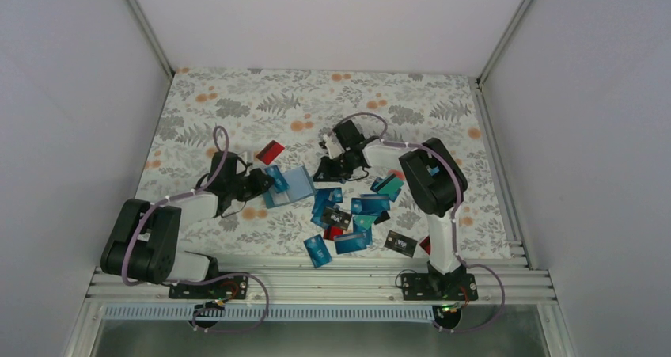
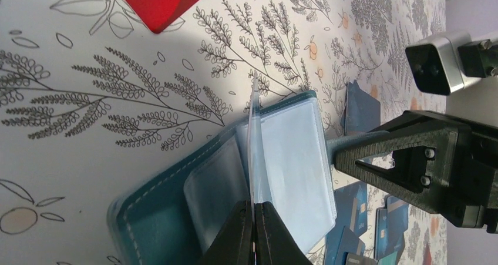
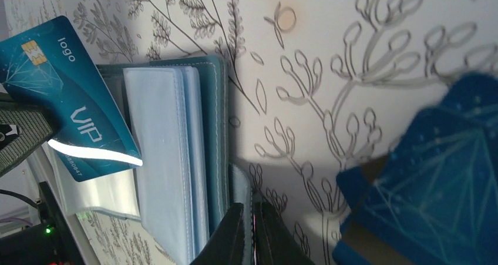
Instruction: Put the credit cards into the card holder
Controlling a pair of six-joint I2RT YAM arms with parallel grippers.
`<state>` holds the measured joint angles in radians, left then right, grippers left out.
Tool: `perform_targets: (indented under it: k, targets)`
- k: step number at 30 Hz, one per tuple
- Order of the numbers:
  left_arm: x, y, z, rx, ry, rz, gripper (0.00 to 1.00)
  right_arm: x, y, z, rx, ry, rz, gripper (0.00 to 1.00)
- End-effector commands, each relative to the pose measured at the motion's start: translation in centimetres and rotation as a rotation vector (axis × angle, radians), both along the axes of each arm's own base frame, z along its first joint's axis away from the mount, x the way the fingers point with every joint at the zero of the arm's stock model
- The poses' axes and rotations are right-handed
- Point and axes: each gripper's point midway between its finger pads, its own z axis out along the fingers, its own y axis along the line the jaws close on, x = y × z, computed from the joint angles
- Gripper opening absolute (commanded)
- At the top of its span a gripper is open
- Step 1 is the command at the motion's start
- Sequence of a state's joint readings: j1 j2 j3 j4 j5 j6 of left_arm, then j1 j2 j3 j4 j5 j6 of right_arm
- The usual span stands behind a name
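Your left fingers [image 2: 253,222] shut on a VIP card over the open card holder [image 2: 214,188], right fingers [image 3: 252,224] shut on its edge, credit cards [image 1: 352,214] scattered on desk [image 1: 237,104]

Red card [image 2: 161,0] cut by top edge; blue card [image 3: 434,183] blurred, cropped right.

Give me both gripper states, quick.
Left gripper: closed, pinching a teal VIP card held on edge over the card holder.
Right gripper: closed on the card holder's cover edge.
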<state>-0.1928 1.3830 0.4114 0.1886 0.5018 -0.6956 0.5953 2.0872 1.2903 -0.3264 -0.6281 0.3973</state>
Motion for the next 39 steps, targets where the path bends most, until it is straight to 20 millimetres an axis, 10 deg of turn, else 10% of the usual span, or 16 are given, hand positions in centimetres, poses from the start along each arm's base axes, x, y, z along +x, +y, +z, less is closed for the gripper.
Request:
perform_targets:
  k: [1, 39]
  targets:
    - [-1.7, 0.1, -1.2, -0.004, 0.085, 0.011, 0.03, -0.4, -1.1, -0.7, -0.047, 0.026, -0.119, 0.04]
    - [-3.0, -2.3, -2.3, -0.114, 0.195, 0.027, 0.02, -1.2, -0.8, -1.4, -0.062, 0.051, -0.136, 0.04]
